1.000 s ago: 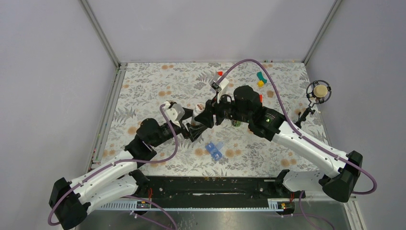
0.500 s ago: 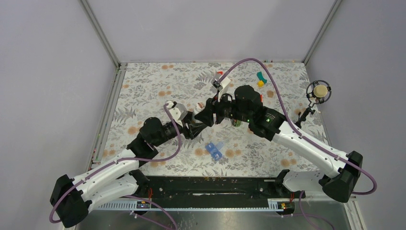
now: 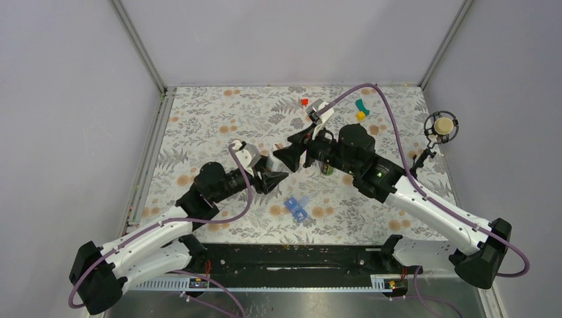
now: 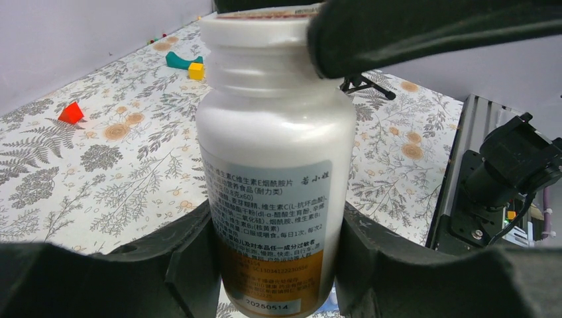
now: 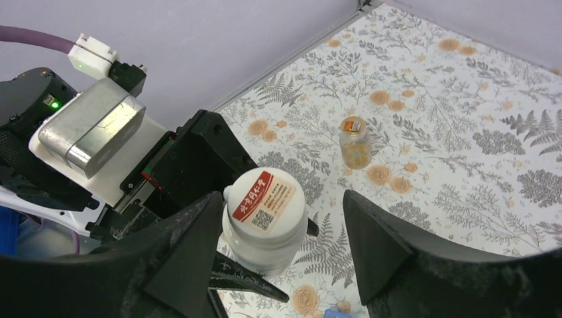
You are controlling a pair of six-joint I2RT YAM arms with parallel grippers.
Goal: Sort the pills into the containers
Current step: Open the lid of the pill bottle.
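Over the middle of the flower-patterned surface, the two arms are meeting around a white pill bottle. The left fingers are clenching the bottle's lower body from both sides and holding it upright. The right fingers are hanging spread apart and straddling the bottle's cap from the side. One is lying close beside the cap and the other is standing off with a plain gap, so they are gripping nothing. The cap is sitting on the neck, though from this angle I cannot tell whether it is loosened or screwed tight.

The blue pill box, where the pills are meant to go, is lying on the surface nearer the arm bases than the bottle, apart from both arms. A small green bottle is standing on the surface to the right of the white one, close under the right arm. A red block is lying towards the far edge.

By my reading, the step in hand is opening the white bottle, one arm steadying it while the other is working the cap. The next move is calling for the right fingers to close squarely on the cap and twist while the left grip is keeping the bottle from turning. After that comes lifting the cap away without tipping pills out short of the box.
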